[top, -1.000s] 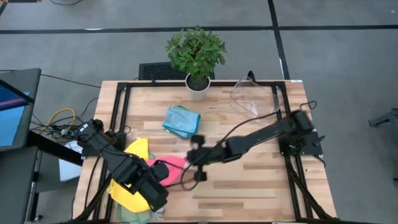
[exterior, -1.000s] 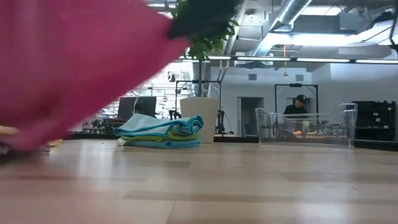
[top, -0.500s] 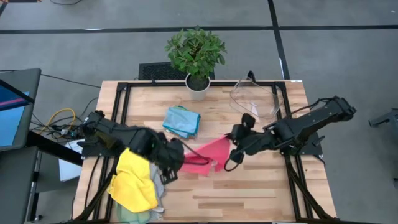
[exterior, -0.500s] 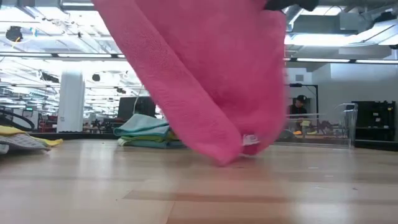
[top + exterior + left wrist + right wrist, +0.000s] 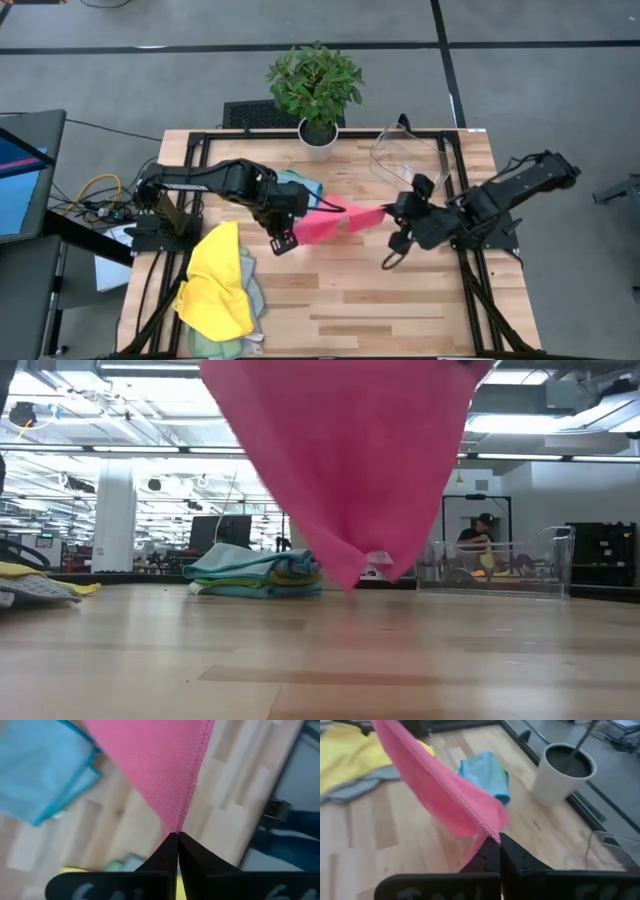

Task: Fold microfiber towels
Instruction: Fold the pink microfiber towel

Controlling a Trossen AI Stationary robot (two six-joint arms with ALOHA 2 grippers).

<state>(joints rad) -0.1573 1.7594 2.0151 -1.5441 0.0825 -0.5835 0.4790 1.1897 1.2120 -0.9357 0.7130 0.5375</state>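
1. Soft pink microfiber towel hangs stretched in the air between both grippers, over the wooden slatted table, just in front of the white pot with the green leafy plant. Half a second ago it sagged lower and nearer the front edge.
2. Left gripper is pinched tight on one towel corner, right beside the folded blue and teal towel stack. It has moved up from beside the yellow towel.
3. Right gripper is clamped on the opposite corner, plant-side right, near the clear plastic bin. It has shifted well rightward and up, pulling the cloth taut.
4. Low view: the pink towel's lowest fold hangs just above the tabletop, clear of it.
5. Crumpled yellow microfiber towel lies on a pile with pale grey-green cloth, at the front left corner, far from the plant. Unchanged.
6. Wrist views: both sets of fingers closed on pink hem.
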